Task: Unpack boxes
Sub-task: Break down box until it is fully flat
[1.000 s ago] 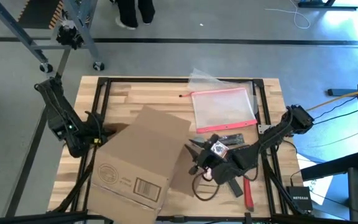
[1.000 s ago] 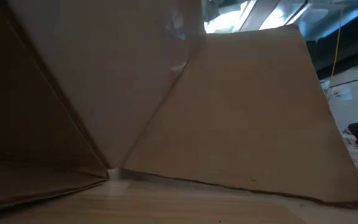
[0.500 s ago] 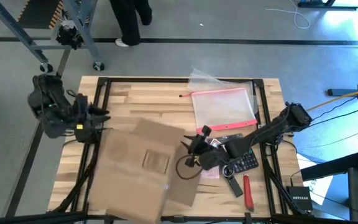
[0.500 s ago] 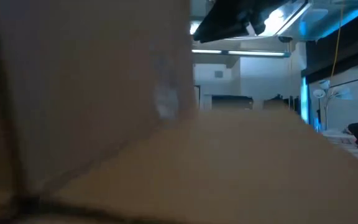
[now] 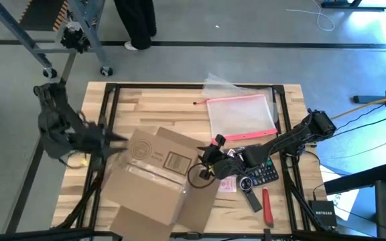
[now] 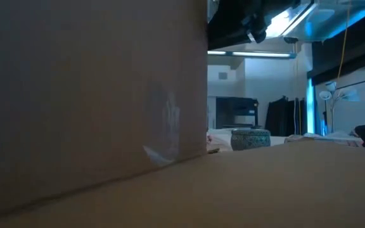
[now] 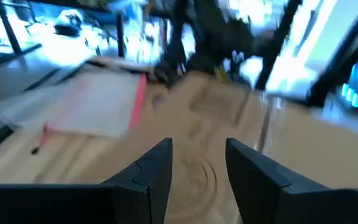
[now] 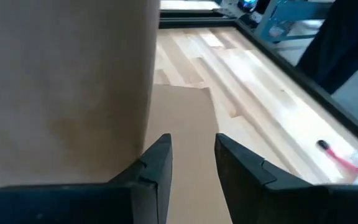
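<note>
One wooden desk [image 5: 179, 100] with a black frame carries everything. Cardboard box [image 5: 154, 175], brown, largest thing, lies on the desk's near-left part, a printed label facing up and one flap spread toward the desk's near edge; in the low view its wall fills the picture's left. Clear pouch [image 5: 241, 115] with a pink-red edge lies beyond the box, toward the far right of the desk. Left claw [image 5: 116, 137] hangs at the box's left far corner, its fingers [image 7: 151, 171] parted with a clear gap, nothing between them. Right claw [image 5: 203, 163] sits at the box's right side over the flap; fingers [image 8: 157, 163] a narrow gap apart, holding nothing visible. Red-handled tool [image 5: 268, 207] and black remote [image 5: 250, 199] lie right of the box, near the desk's front edge.
</note>
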{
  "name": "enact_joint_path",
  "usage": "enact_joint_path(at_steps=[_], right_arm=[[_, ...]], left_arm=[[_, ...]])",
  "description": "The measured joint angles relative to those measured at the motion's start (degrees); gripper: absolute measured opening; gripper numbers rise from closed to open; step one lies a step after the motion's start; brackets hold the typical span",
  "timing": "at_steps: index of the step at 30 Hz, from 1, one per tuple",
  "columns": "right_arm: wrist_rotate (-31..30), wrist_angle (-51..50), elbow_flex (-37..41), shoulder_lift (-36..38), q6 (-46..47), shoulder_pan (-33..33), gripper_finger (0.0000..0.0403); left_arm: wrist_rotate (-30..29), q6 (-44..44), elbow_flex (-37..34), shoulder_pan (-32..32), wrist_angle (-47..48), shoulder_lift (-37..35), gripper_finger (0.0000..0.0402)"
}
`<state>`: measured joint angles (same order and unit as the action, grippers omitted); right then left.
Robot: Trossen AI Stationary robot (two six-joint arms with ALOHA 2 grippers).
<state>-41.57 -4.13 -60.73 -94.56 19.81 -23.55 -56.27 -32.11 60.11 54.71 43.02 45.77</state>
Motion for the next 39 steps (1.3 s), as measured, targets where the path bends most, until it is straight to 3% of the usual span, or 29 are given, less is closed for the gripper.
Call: enact_joint_path(at_steps=[4,11,15,19,23,27,32,39], right_arm=[[6.89,-7.61,-2.17,3.19,5.74,-0.04,0.0115],[27.86,-37.14,-15.76,6.61,26.31,-2.09,0.0115],[31.19,-52.22,-23.77,6.40,40.88,-7.80,0.0115],[31.33,-60.21,-25.55,6.34,63.28,-15.85,0.0115],[32.62,-63.12,-23.64,4.71,83.87,-23.99,0.0115],[35.03,-64.15,-19.31,2.33,94.69,-29.01,0.0115],[36.95,-63.05,-12.55,1.72,103.14,-31.98,0.0133],[41.85,-54.72,-1.34,1.72,110.33,-34.30,0.0217]], left_arm=[[3.38,-0.89,-1.31,-0.01,1.93,4.59,0.0140],[2.99,-6.96,-1.41,-0.03,8.26,8.49,0.0140],[2.58,-6.31,-1.41,-0.01,8.52,8.60,0.0140],[2.26,-4.99,-1.41,-0.01,8.60,8.35,0.0140],[1.42,-3.89,-1.41,0.03,8.73,8.33,0.0140],[1.25,-3.66,-1.41,-0.01,8.79,8.23,0.0140],[1.22,-3.75,-1.41,-0.01,8.75,8.23,0.0140],[1.22,-4.56,-1.41,-0.01,8.71,8.23,0.0140]])
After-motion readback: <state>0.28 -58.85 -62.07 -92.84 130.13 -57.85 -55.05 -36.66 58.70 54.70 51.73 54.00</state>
